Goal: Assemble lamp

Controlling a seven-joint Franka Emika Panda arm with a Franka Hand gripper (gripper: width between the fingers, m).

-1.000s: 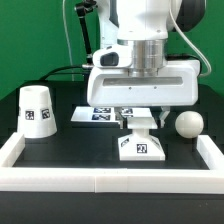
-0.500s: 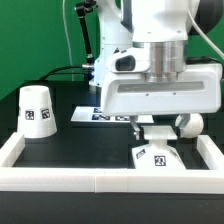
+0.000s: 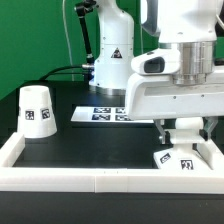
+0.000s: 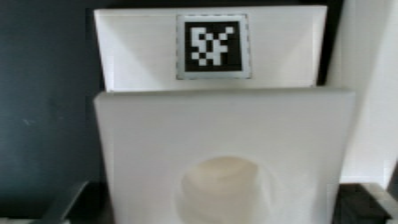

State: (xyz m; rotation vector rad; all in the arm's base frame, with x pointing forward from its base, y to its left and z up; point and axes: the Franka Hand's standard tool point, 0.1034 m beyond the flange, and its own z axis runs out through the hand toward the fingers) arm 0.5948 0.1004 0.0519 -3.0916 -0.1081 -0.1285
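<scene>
The white lamp base (image 3: 172, 158), with a square tag on its sloped side, sits on the black mat at the exterior view's right, close to the white wall. My gripper (image 3: 180, 134) stands straight above the base, shut on its top. In the wrist view the base (image 4: 222, 120) fills the picture, with its tag (image 4: 214, 45) and a round socket (image 4: 231, 185). My fingers show at the bottom left and right there. The cone-shaped shade (image 3: 37, 108) stands upright at the exterior view's left. The bulb is partly hidden behind my gripper.
A low white wall (image 3: 100, 180) runs along the front and both sides of the mat, and its right side (image 3: 213, 150) is just beside the base. The marker board (image 3: 105, 113) lies at the back middle. The arm's white pedestal (image 3: 110, 55) stands behind it.
My gripper has moved toward the exterior view's right with the lamp base, from the middle of the mat to beside the right wall. The bulb is now partly hidden behind my gripper.
</scene>
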